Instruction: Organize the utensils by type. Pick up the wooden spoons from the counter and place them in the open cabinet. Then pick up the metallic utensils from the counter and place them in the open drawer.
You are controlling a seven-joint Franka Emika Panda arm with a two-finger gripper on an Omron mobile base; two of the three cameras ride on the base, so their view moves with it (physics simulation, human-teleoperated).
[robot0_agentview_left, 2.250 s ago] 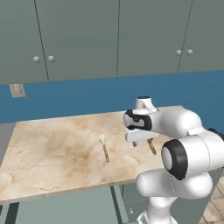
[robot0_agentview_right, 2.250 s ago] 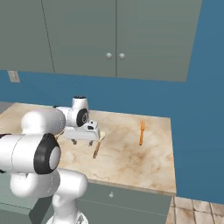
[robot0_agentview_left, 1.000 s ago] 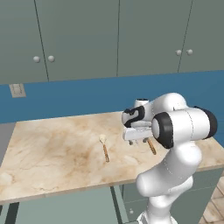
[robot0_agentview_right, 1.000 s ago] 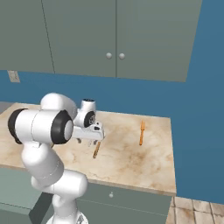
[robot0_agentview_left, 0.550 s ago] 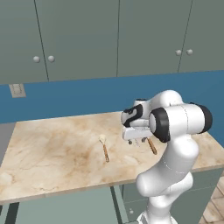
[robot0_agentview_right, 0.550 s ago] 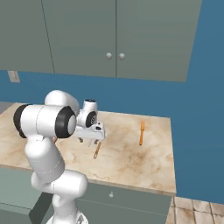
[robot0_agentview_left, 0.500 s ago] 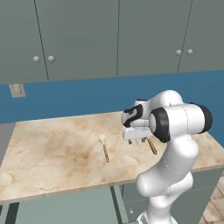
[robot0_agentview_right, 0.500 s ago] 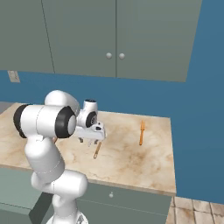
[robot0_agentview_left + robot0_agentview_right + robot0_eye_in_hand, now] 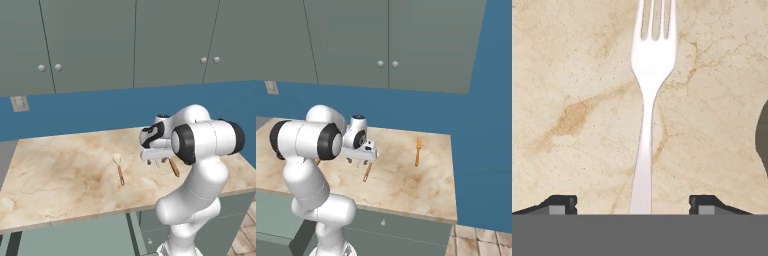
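Observation:
A silver-white metal fork point(image 9: 646, 125), the metallic utensil, lies on the beige marble counter point(image 9: 577, 75) with its tines at the top of the hand view. My gripper point(image 9: 633, 202) is open, low over it, with one dark fingertip on each side of the fork's handle and neither touching it. In the left base view the gripper point(image 9: 156, 162) points down at the counter point(image 9: 60, 170). A wooden spoon point(image 9: 119, 169) with a cream bowl lies to its left, and a brown wooden handle point(image 9: 174, 167) lies just to its right. The right base view shows the gripper point(image 9: 357, 161) beside that handle point(image 9: 367, 172).
An orange-brown utensil point(image 9: 417, 151) lies near the counter's right end. Closed grey-green wall cabinets point(image 9: 135, 45) hang above a blue wall. The counter's right edge point(image 9: 453, 175) drops off to the floor. A wall socket point(image 9: 19, 103) sits at the left.
The hand has sunk slightly toward the counter over the fork. None of the utensils have moved.

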